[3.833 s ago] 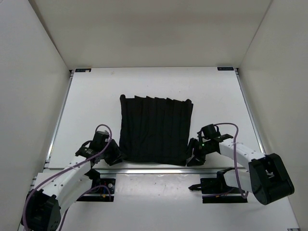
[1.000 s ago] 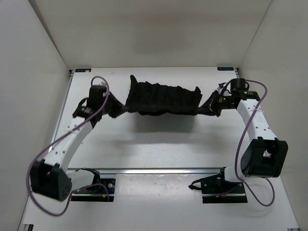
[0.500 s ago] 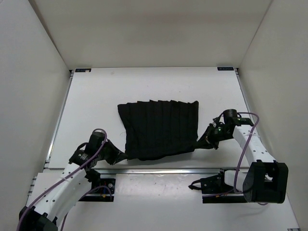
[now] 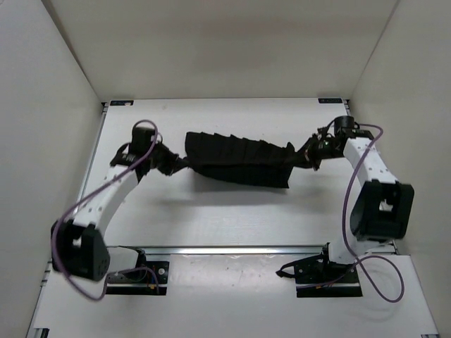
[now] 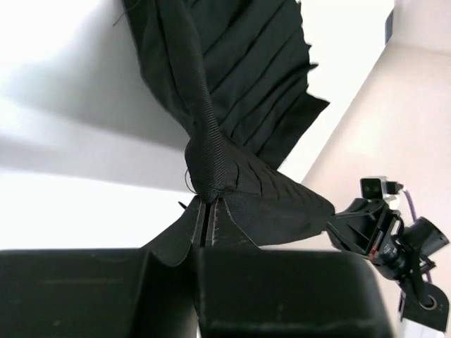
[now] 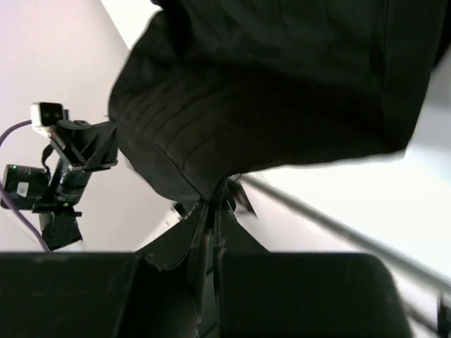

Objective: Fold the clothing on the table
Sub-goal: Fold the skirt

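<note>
The clothing, a black pleated garment, hangs bunched in a long band above the far half of the white table. It is stretched between my two grippers. My left gripper is shut on its left corner, and my right gripper is shut on its right corner. In the left wrist view the fabric fans out from the pinched corner at my left gripper. The right wrist view shows the cloth spreading from my right gripper. The garment's lower edge sags toward the table.
White walls enclose the table on the left, right and far sides. Black corner brackets mark the far corners. A metal rail runs along the near edge, with the arm bases in front of it.
Half a second ago the garment lay spread flat near the front edge, held at its near corners. Both arms have since lifted those corners and carried them toward the far side, bunching the cloth.
</note>
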`<move>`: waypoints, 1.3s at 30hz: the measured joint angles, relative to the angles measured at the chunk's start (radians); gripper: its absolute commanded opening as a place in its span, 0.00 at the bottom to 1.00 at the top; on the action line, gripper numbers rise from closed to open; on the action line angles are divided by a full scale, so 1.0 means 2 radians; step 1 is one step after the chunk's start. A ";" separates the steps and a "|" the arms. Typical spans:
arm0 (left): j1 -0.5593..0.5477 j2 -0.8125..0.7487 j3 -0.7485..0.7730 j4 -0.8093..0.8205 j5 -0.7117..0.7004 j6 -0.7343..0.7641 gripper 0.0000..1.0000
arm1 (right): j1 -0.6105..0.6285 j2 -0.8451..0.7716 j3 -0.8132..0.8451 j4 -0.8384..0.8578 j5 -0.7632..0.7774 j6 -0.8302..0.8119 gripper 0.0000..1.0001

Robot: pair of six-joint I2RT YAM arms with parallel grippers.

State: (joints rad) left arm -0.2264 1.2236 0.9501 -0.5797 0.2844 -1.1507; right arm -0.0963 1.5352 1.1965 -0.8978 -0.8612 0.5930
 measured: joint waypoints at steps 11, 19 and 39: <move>0.001 0.335 0.274 0.039 0.005 0.043 0.00 | -0.027 0.233 0.183 0.075 -0.009 0.035 0.00; 0.006 0.299 0.251 0.035 0.010 0.072 0.00 | -0.023 0.233 0.206 0.076 -0.011 0.017 0.00; 0.053 0.188 0.079 0.050 0.033 0.051 0.00 | 0.027 0.230 0.232 0.038 -0.031 0.007 0.00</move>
State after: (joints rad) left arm -0.1204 1.5997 1.1088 -0.4797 0.3500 -1.0481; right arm -0.0418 1.9945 1.6600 -0.8211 -0.9234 0.6067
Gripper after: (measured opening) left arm 0.103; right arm 0.020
